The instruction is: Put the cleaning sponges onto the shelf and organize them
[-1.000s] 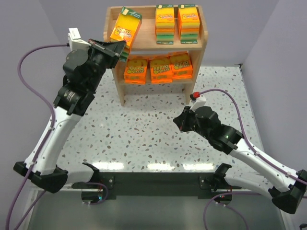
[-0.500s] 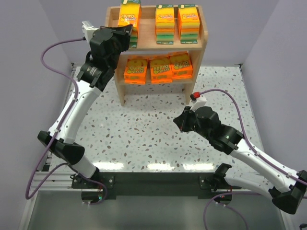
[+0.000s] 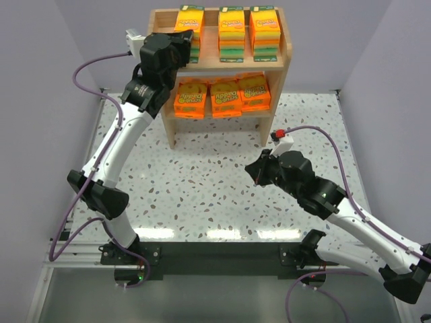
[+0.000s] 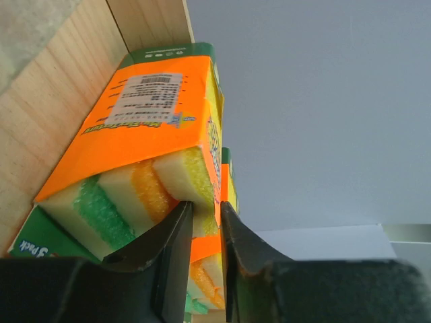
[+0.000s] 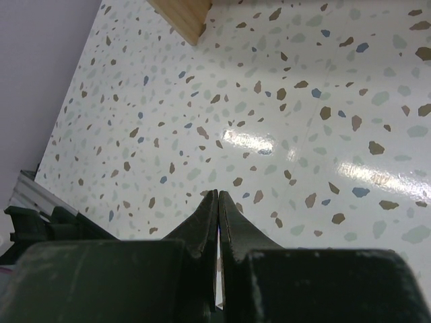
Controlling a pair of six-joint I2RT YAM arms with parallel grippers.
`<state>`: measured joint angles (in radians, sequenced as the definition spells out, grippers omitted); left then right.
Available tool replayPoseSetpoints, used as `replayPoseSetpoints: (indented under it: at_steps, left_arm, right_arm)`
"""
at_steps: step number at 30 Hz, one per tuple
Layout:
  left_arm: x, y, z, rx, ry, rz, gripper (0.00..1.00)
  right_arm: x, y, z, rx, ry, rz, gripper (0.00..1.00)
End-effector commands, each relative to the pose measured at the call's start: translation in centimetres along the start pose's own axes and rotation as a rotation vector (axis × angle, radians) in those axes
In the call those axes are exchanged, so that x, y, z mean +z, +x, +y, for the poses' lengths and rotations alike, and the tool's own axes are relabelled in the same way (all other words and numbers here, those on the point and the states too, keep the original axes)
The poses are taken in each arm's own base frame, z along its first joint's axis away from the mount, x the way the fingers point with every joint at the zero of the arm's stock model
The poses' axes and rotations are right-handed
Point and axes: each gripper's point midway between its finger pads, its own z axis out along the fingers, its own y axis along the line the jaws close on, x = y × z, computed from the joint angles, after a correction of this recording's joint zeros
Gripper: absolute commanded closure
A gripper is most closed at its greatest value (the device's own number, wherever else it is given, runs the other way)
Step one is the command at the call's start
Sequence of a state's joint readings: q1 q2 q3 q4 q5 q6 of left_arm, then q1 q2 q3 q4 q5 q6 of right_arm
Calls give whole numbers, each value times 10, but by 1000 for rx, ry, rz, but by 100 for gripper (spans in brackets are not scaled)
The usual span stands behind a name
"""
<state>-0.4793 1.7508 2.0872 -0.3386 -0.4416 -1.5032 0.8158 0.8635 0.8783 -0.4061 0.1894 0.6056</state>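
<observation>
I have the left end effector [image 4: 205, 212] letting go of the pack [image 4: 145, 128], which lies at 12 o'clock, long axis into the shelf [image 4: 60, 101]; right end effector [image 5: 217, 202] closed, empty, farther.

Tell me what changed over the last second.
The left gripper swung the tilted sponge pack up from the shelf's left front and stood it at the left of the top tier, beside two matching packs; it is now opening to let go of it. The right gripper stayed shut over the table, and the three orange packs below did not move.
</observation>
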Motion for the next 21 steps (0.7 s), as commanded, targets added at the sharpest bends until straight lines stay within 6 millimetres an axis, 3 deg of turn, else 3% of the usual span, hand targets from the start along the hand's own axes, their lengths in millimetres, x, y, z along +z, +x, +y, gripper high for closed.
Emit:
replayPoseSetpoints:
  at_steps: [1,4,5,9,11,12,13,14,15,16,17,18,19,20,21]
  left_arm:
    - [-9,-8,-19,-13,47,-17,70]
    - [-15,-7,-33,19,117,0,51]
    - [-18,-8,-44,37,167,0,41]
    - [-41,-12,-74,129,311,16,15]
    - [-50,-13,-83,205,381,10,5]
    - [-69,-16,-97,230,434,27,3]
    - [-78,-16,-100,263,467,38,1]
    - [-81,-13,-89,333,481,48,0]
    - [-109,-18,-103,356,545,70,0]
    - [-121,-19,-101,392,567,81,0]
    - [-121,-12,-75,470,546,107,0]
    - [-152,-19,-82,498,596,132,0]
    - [-163,-18,-73,538,598,152,0]
    - [-161,-11,-33,626,535,199,0]
    - [-186,-22,-33,645,545,197,0]
  right_arm:
    - [-1,-3,0,-13,0,-6,98]
    - [2,0,3,-11,-13,7,94]
    - [2,-1,3,-8,-14,4,93]
    - [1,-3,3,-15,-20,-6,83]
    - [-1,-4,3,-24,-25,-12,69]
    - [-2,-5,3,-29,-22,-16,62]
    - [-3,-4,2,-34,-19,-15,46]
    - [-4,-5,1,-38,-18,-20,39]
    - [-6,-6,-1,-44,-12,-28,32]
    - [-7,-7,-4,-50,-2,-34,21]
    - [-10,-8,-5,-55,-2,-45,17]
    - [-11,-8,-7,-66,3,-53,13]
    - [-12,-8,-9,-71,8,-56,9]
    - [-12,-6,-12,-77,15,-61,2]
    - [-15,-7,-13,-90,11,-70,1]
